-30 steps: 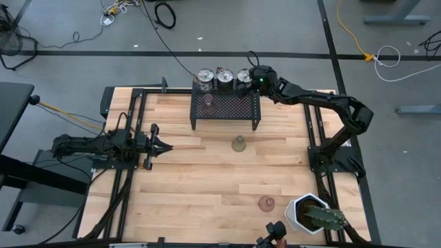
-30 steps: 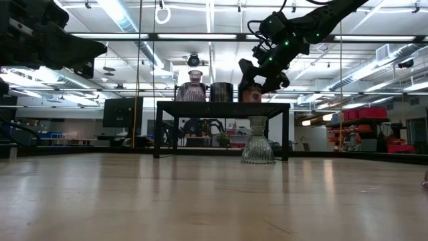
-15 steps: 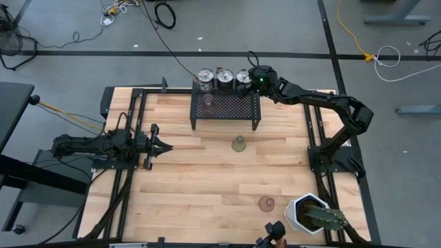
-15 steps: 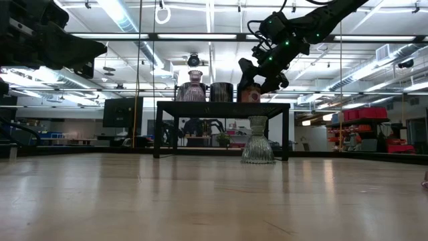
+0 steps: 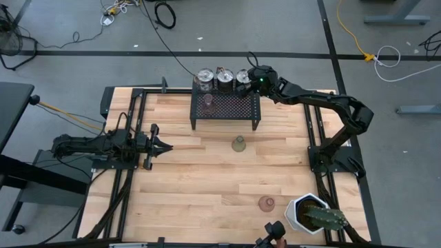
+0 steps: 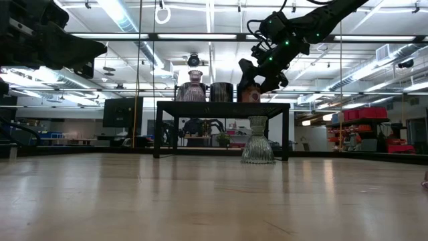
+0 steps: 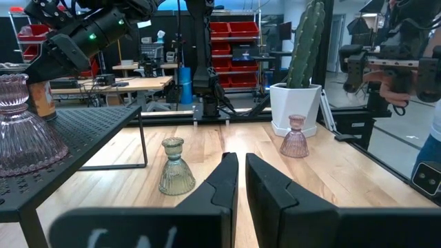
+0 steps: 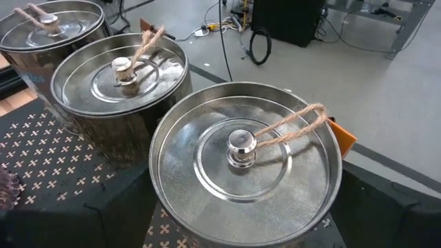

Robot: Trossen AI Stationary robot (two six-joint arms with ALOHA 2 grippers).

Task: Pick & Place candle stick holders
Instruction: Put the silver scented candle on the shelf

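Observation:
Three silvery can-like candle stick holders (image 5: 204,76) (image 5: 224,77) (image 5: 243,77) stand in a row on the far edge of the black mesh rack (image 5: 227,110). My right gripper (image 5: 248,79) is around the rightmost one (image 8: 244,158). A pink glass holder (image 5: 209,100) also stands on the rack. An olive glass holder (image 5: 238,144) stands on the table in front of the rack. Another pink one (image 5: 267,203) stands near the front right. My left gripper (image 5: 167,145) waits shut at the table's left, level above the wood. My right gripper has the rightmost silvery holder between its two wide-set fingers (image 8: 386,213), one against each side of the round wall just under the rim (image 8: 339,172). The fingers come from the table's right, slanting down. The holder stands upright on the rack (image 6: 249,92), level with its neighbours.
A white pot with a cactus (image 5: 306,212) stands at the front right corner. The neighbouring silvery holder (image 8: 120,76) stands close beside the held one. Bare wood lies between the rack and the near edge.

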